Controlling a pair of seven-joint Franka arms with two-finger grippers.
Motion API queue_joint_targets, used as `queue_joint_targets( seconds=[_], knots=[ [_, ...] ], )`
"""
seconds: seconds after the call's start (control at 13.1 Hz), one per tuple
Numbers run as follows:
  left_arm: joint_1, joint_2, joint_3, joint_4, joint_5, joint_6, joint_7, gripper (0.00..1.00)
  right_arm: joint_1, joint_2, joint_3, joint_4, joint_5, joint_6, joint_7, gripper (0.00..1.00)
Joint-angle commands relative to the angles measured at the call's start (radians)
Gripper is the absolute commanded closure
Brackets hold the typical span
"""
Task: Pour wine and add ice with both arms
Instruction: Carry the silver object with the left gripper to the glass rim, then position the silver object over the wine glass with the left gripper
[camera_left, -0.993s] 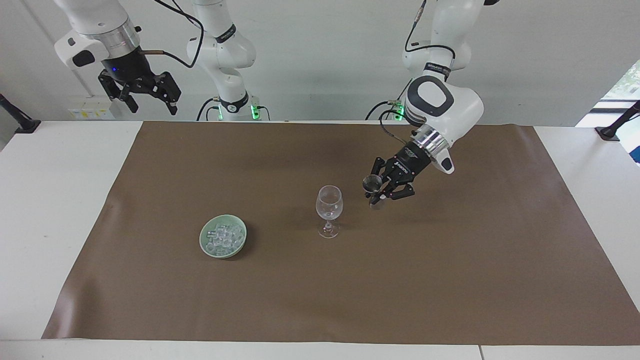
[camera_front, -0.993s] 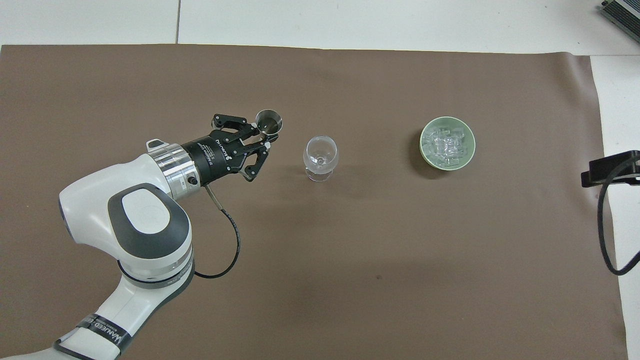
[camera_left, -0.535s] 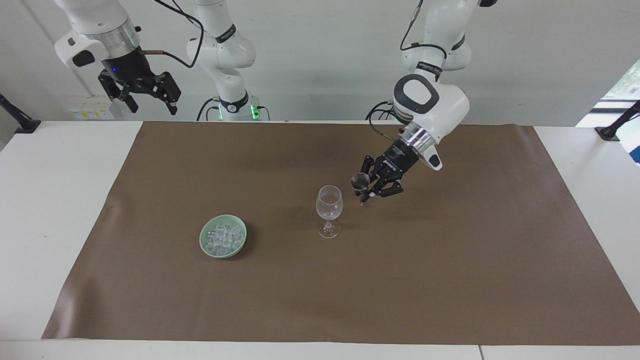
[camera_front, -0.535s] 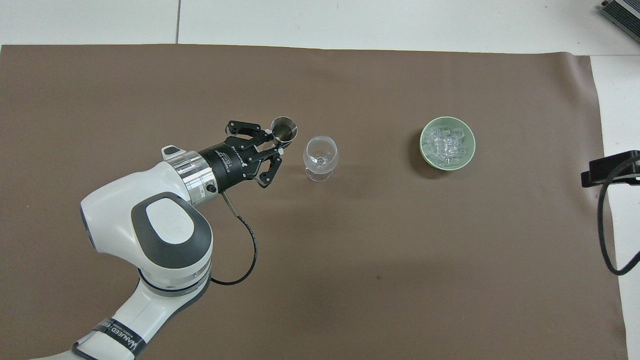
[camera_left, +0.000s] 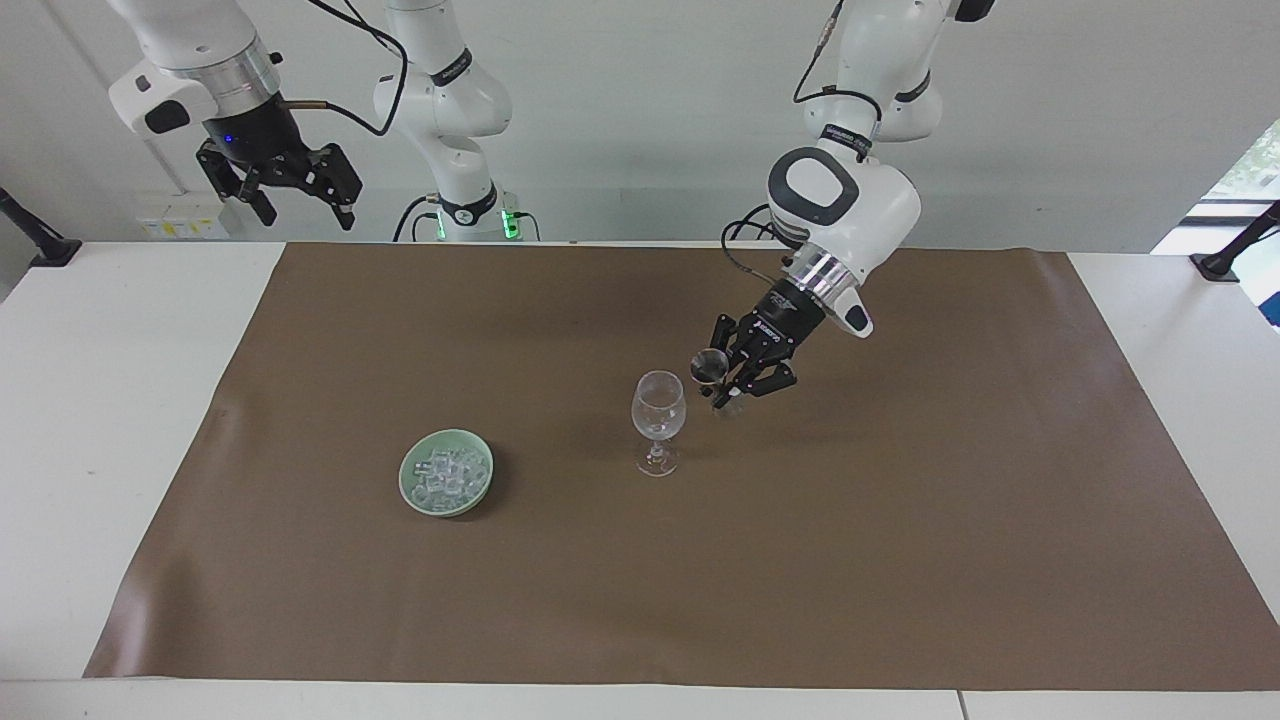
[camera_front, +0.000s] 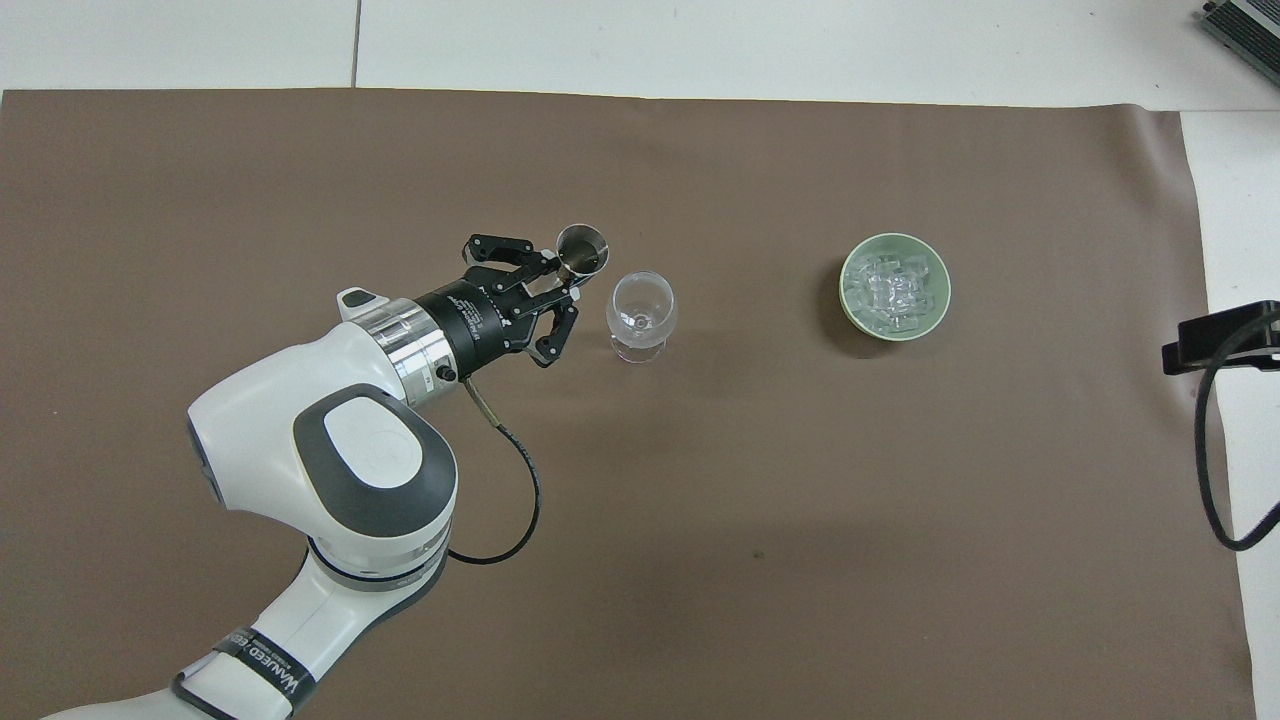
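Since a second ago the left gripper (camera_left: 727, 382), clamped on a small metal cup (camera_left: 709, 366), has swung in just beside the wine glass (camera_left: 658, 420) to pour, while the right gripper (camera_left: 290, 190) waits open, high, and the ice (camera_left: 447, 478) sits in its green bowl (camera_left: 415, 497) toward the right arm's end from the glass.

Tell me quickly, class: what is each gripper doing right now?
Left gripper: shut on the metal cup, beside the wine glass.
Right gripper: open, empty, waiting raised at its own end of the table.
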Motion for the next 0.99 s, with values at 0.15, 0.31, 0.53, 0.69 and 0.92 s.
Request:
queue_joint_targets(
  seconds=[0.15,0.31,0.53,0.69,0.92],
  knots=[
    [0.008,0.038,-0.027,0.034,0.073,0.067,0.016,1.00,-0.004,0.001,-0.001,0.011,0.019,-0.019,-0.016,0.00],
    [0.008,0.039,-0.027,0.034,0.099,0.070,0.022,1.00,-0.004,0.001,-0.001,0.011,0.019,-0.019,-0.016,0.00],
    [0.006,0.039,-0.030,0.032,0.124,0.102,0.046,1.00,-0.004,0.000,-0.001,0.011,0.019,-0.019,-0.016,0.00],
    [0.006,0.039,-0.033,0.029,0.124,0.104,0.080,1.00,-0.004,0.000,-0.001,0.011,0.019,-0.019,-0.016,0.00],
    [0.006,0.039,-0.051,0.023,0.124,0.136,0.126,1.00,-0.004,0.000,-0.001,0.011,0.019,-0.019,-0.016,0.00]
  ],
)
